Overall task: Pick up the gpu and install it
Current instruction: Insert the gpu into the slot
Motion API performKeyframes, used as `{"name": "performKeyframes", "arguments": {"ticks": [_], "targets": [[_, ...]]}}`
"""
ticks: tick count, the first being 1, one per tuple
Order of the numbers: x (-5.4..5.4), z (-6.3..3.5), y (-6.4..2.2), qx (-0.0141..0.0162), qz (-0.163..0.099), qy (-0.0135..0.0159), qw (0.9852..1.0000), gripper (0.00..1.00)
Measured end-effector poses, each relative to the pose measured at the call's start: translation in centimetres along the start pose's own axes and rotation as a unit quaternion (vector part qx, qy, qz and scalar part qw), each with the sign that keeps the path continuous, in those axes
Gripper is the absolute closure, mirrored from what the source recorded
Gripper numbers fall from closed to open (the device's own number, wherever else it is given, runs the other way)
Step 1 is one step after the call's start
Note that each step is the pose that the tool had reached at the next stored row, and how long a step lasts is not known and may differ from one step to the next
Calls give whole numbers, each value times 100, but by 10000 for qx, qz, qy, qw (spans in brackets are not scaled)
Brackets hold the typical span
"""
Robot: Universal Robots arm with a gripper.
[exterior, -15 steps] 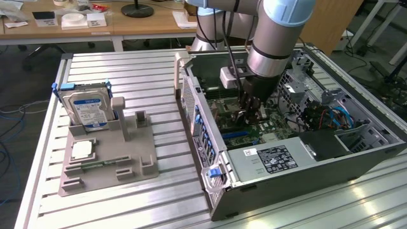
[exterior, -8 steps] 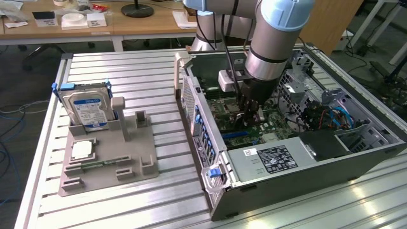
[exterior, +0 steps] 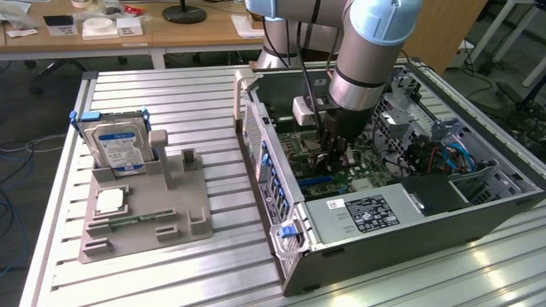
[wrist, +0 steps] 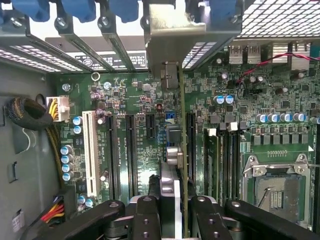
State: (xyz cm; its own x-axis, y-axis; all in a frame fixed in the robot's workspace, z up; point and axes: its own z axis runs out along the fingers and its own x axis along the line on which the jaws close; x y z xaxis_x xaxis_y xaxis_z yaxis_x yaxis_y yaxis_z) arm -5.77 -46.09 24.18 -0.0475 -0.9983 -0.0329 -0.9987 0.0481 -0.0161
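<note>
The gpu (wrist: 182, 130) is held edge-on in the claw (wrist: 173, 204), closed narrowly on it, inside the computer case (exterior: 384, 236) just above the motherboard (wrist: 125, 100), where it could be jammed or bent if pressed down out of line with the slot (wrist: 191, 140).

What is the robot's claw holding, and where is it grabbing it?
The claw grips the gpu by its upper edge, the side facing away from the motherboard.
</note>
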Motion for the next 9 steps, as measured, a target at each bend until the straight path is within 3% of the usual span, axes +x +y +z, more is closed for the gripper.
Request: {"name": "performKeyframes", "arguments": {"ticks": [9], "targets": [[6, 46, 3, -21, 2, 1, 10000, 72]]}}
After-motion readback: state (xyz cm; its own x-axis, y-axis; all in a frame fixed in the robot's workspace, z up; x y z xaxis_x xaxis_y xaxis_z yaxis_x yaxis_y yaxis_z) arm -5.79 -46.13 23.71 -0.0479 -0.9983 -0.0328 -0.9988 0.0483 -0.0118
